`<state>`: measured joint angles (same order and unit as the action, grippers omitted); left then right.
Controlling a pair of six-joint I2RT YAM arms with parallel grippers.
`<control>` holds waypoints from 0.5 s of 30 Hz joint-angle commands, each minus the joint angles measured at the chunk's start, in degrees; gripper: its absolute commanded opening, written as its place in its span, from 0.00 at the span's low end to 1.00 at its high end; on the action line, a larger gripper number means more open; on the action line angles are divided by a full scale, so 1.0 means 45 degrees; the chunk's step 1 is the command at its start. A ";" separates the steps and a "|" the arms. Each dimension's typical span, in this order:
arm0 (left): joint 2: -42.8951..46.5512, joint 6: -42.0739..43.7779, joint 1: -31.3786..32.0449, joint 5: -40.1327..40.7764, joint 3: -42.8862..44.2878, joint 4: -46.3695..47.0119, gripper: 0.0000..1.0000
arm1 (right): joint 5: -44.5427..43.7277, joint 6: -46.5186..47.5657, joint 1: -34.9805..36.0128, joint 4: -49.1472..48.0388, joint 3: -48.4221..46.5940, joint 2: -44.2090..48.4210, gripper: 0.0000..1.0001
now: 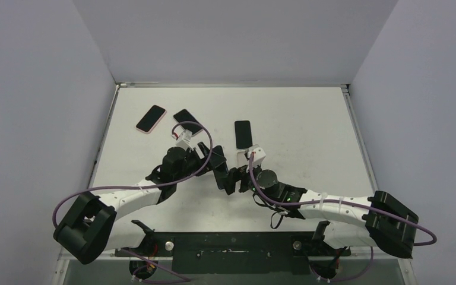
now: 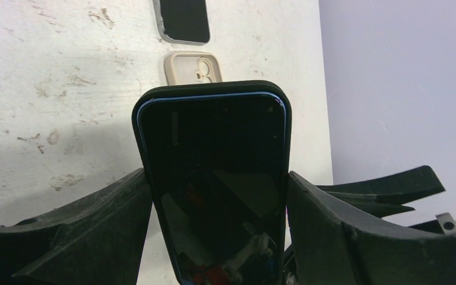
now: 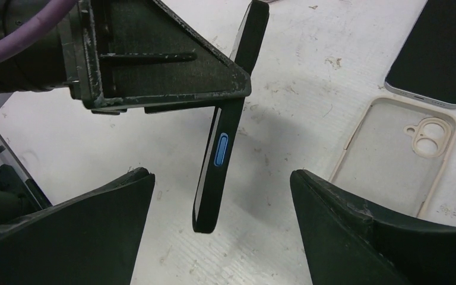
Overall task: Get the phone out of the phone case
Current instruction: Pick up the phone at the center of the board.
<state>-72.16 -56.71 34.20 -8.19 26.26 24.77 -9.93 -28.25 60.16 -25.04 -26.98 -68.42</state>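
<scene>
The left wrist view shows the left gripper (image 2: 217,177) pinching the phone (image 2: 214,196), in its black case (image 2: 211,88), above the table (image 2: 53,89). The right wrist view shows it edge-on between the right gripper's (image 3: 221,175) spread fingers, untouched. A beige case (image 3: 392,154) and a spare phone (image 3: 436,53) lie beyond; from overhead that beige case is partly hidden.

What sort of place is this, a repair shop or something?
Probably a robot test lab rather than a shop: a scuffed white table boxed in by plain grey walls, two arms bolted at its edge, and loose phones plus an empty case laid out.
</scene>
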 commanded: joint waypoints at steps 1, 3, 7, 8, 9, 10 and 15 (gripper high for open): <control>0.0851 -0.0384 0.0272 0.0012 0.0040 0.1988 0.12 | -0.0407 0.0093 0.0185 -0.0977 -0.0849 -0.0536 0.83; 0.1027 -0.0387 0.0342 0.0057 -0.0005 0.2049 0.12 | -0.0464 0.0147 0.0186 -0.0982 -0.0979 -0.0786 0.78; 0.1227 -0.0387 0.0427 0.0028 -0.0093 0.2132 0.12 | -0.0310 0.0283 0.0217 -0.1023 -0.1230 -0.1157 0.57; 0.1248 -0.0387 0.0445 -0.0011 -0.0120 0.2197 0.12 | -0.0182 0.0333 0.0216 -0.1051 -0.1289 -0.1220 0.52; 0.1236 -0.0389 0.0456 -0.0085 -0.0156 0.2291 0.12 | -0.0049 0.0349 0.0208 -0.1056 -0.1362 -0.1279 0.45; 0.1217 -0.0372 0.0466 -0.0167 -0.0201 0.2488 0.13 | 0.0063 0.0376 0.0203 -0.1060 -0.1435 -0.1328 0.39; 0.1235 0.0062 0.0467 -0.0485 -0.0389 0.3156 0.16 | 0.0472 0.0290 0.0186 -0.0989 -0.1589 -0.1236 0.10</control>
<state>-68.62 -57.30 35.90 -8.27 24.05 29.50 -10.37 -26.83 60.66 -25.76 -31.51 -74.63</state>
